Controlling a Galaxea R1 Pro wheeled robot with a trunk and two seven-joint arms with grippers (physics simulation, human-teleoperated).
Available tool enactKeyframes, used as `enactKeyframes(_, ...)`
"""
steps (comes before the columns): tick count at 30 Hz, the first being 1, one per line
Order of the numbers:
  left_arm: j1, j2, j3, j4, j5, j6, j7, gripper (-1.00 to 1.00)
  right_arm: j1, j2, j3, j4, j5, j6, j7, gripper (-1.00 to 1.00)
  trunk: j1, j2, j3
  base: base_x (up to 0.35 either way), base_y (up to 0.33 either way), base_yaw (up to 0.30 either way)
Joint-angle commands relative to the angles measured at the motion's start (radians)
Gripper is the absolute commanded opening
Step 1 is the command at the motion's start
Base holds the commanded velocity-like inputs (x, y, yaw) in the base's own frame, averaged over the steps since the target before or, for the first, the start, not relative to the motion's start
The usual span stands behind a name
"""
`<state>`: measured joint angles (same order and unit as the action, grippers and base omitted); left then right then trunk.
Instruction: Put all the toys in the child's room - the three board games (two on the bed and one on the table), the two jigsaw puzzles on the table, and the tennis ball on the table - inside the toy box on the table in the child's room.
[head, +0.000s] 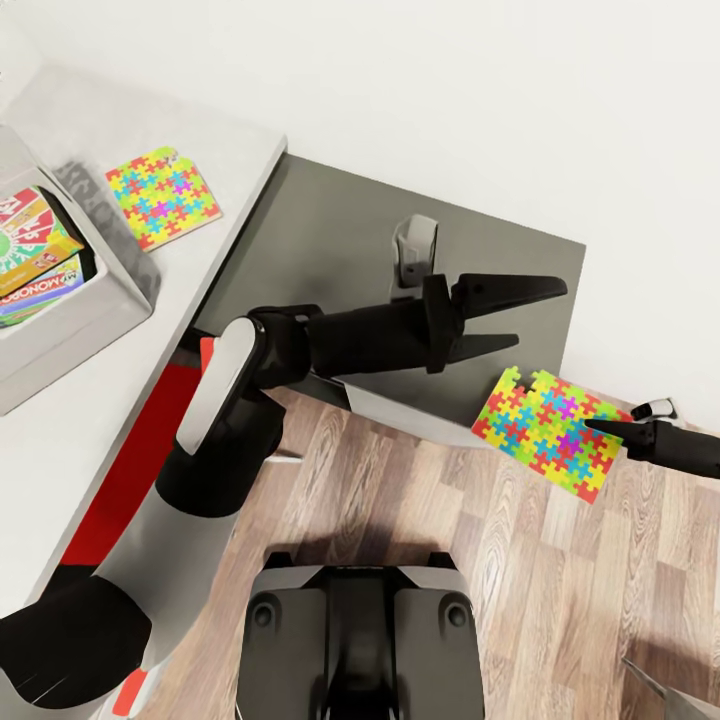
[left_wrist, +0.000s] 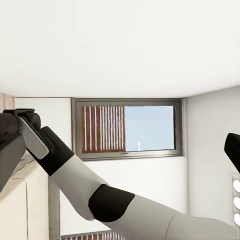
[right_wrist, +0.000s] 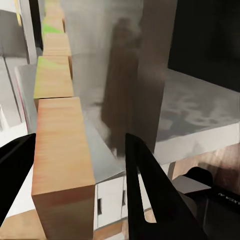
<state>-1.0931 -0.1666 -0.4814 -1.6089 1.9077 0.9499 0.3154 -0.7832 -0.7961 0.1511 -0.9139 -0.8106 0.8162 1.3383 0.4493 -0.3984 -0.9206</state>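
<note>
My right gripper (head: 602, 430) is shut on one edge of a bright jigsaw puzzle (head: 545, 435) and holds it in the air over the wood floor, just off the corner of the dark side table (head: 340, 230). In the right wrist view that jigsaw puzzle (right_wrist: 62, 150) runs edge-on between the dark fingers (right_wrist: 150, 185). A second jigsaw puzzle (head: 163, 197) lies flat on the pale table (head: 60, 430). The grey toy box (head: 80, 340) at the left holds a Monopoly board game (head: 40, 288) and another colourful box (head: 30, 235). My left gripper (head: 540, 315) hangs open and empty above the side table.
A small grey upright object (head: 415, 250) stands on the side table near the wall. The white wall runs close behind both tables. My own base (head: 360, 640) sits on the plank floor below. The left wrist view looks at a window (left_wrist: 127, 127) and my right arm (left_wrist: 115, 200).
</note>
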Motion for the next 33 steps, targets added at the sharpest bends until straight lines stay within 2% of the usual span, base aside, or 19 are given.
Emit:
enactKeyframes(1, 0.000, 0.000, 0.000, 0.000, 0.010, 0.001, 0.010, 1.00, 0.000, -0.002, 0.004, -0.001, -0.007, 0.008, 0.001, -1.00, 0.001, -0.002, 0.000, 0.000, 0.000, 0.000)
enactKeyframes(8, 0.001, 0.001, 0.000, 0.000, 0.010, 0.001, 0.011, 1.00, 0.003, -0.004, 0.004, -0.008, -0.006, 0.010, 0.001, -1.00, 0.001, -0.002, 0.010, 0.000, 0.000, 0.000)
enactKeyframes(18, 0.003, 0.002, -0.001, 0.000, 0.009, 0.001, 0.011, 1.00, 0.005, -0.025, 0.005, -0.012, -0.007, 0.012, 0.002, -1.00, 0.001, -0.002, 0.026, 0.000, 0.000, 0.000)
enactKeyframes(33, 0.004, 0.003, -0.002, 0.000, 0.009, 0.002, 0.012, 1.00, 0.007, -0.032, 0.004, -0.014, -0.008, 0.014, 0.002, -1.00, 0.001, -0.002, 0.050, 0.000, 0.000, 0.000)
